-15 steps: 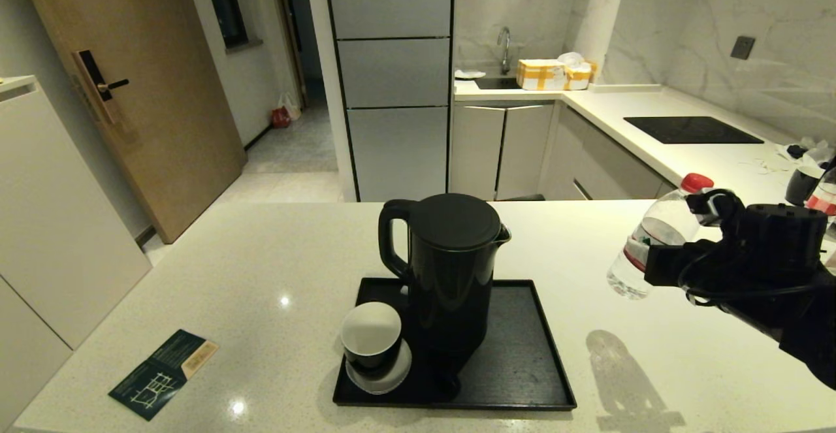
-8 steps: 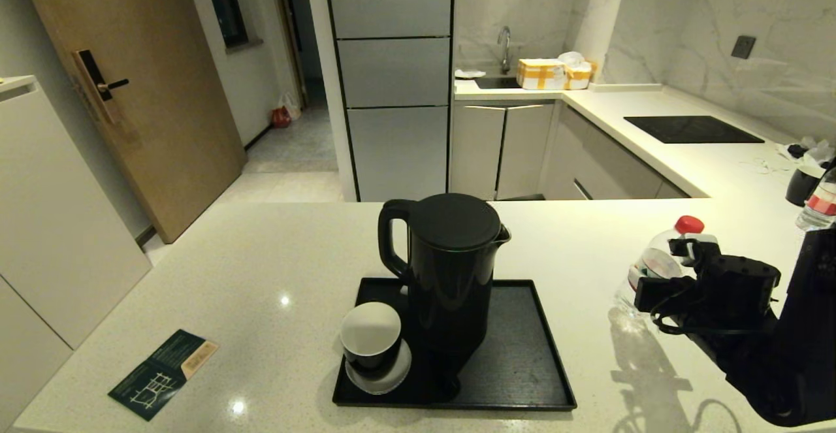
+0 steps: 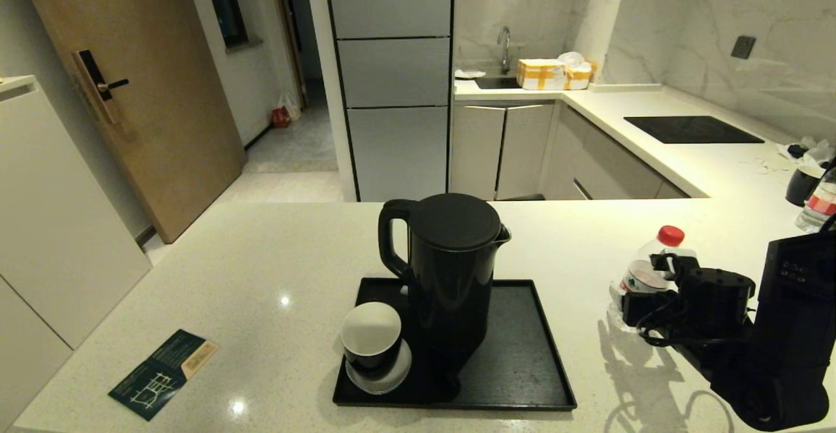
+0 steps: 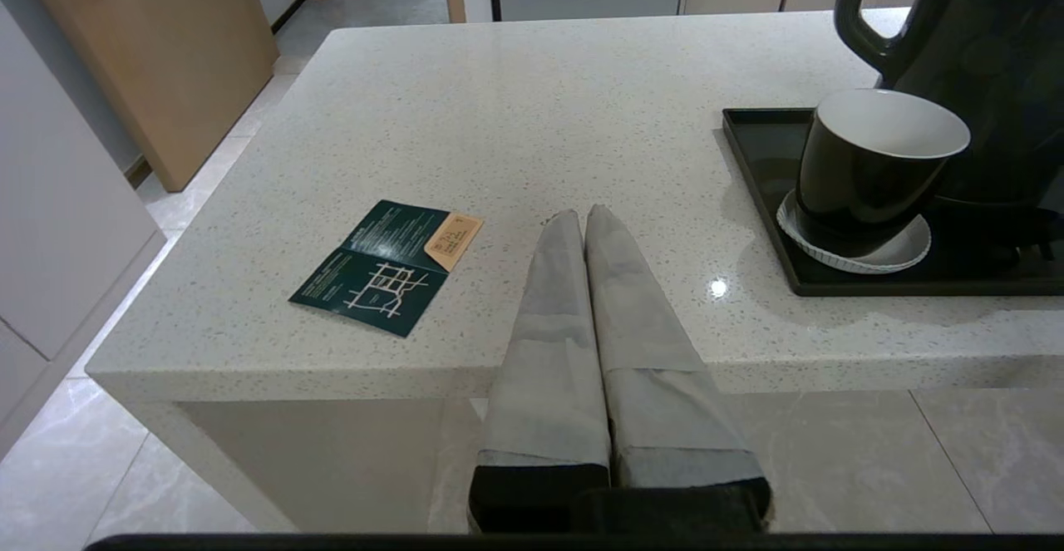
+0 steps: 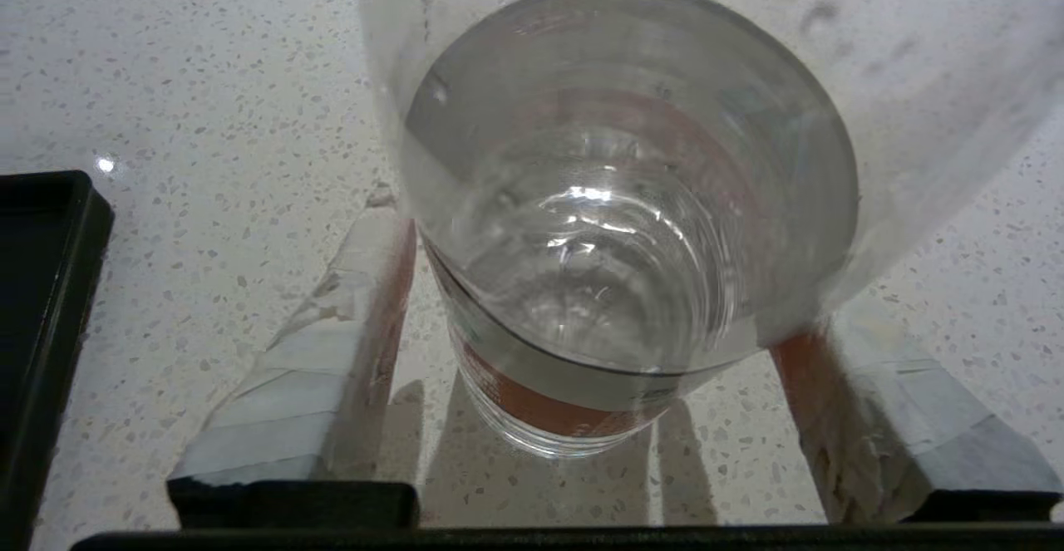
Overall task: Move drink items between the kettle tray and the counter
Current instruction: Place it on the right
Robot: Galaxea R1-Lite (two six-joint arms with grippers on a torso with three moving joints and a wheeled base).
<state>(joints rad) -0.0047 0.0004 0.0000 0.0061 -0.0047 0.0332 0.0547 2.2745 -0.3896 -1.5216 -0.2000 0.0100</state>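
Observation:
The clear red-capped water bottle [image 3: 653, 250] stands on the off-white counter [image 3: 261, 276], to the right of the black kettle tray [image 3: 522, 354]. My right gripper [image 3: 643, 289] is open around its lower body; in the right wrist view the bottle [image 5: 615, 227] sits between the spread fingers [image 5: 349, 318], with a gap on one side. On the tray are the tall black kettle [image 3: 450, 270] and the small black cup [image 3: 371, 335], which rests on a white saucer [image 3: 392, 377]. My left gripper [image 4: 582, 217] is shut and empty, parked at the counter's front edge.
A dark green leaflet [image 3: 163, 373] lies at the front left of the counter. A black cooktop panel [image 3: 692, 129] is set into the far right worktop. Another cup [image 3: 802, 185] and bottle [image 3: 819, 208] stand at the right edge. Boxes [image 3: 552, 74] sit by the sink.
The right arm came down with the bottle from mid-air onto the counter beside the tray, and its fingers have spread apart. The left arm, kettle and cup have not moved.

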